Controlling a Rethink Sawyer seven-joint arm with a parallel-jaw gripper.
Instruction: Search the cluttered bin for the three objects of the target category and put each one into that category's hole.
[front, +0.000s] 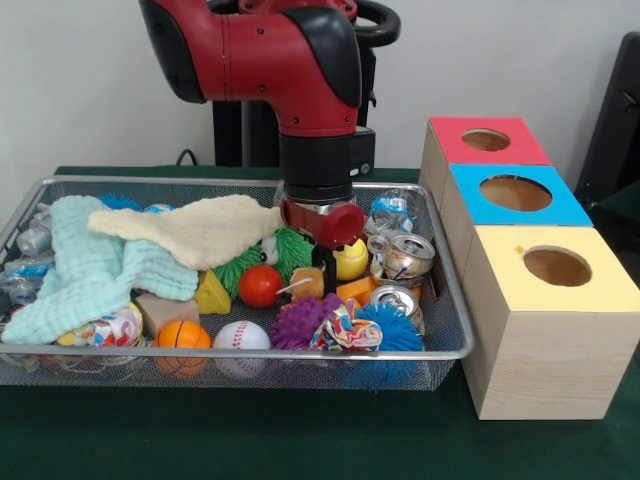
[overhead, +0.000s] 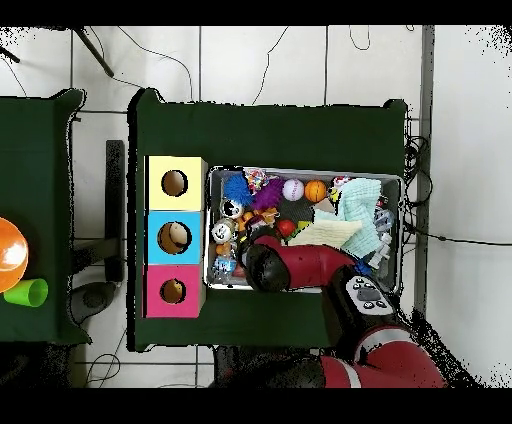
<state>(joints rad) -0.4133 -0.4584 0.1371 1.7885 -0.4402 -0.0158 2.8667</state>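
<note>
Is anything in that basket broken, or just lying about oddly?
The drink cans at the right end of the wire bin are crushed and dented. Two cloths, mint and cream, lie crumpled over the left side, hiding whatever is beneath. Nothing has spilled onto the table, and the three boxes stand in a tidy row.
</note>
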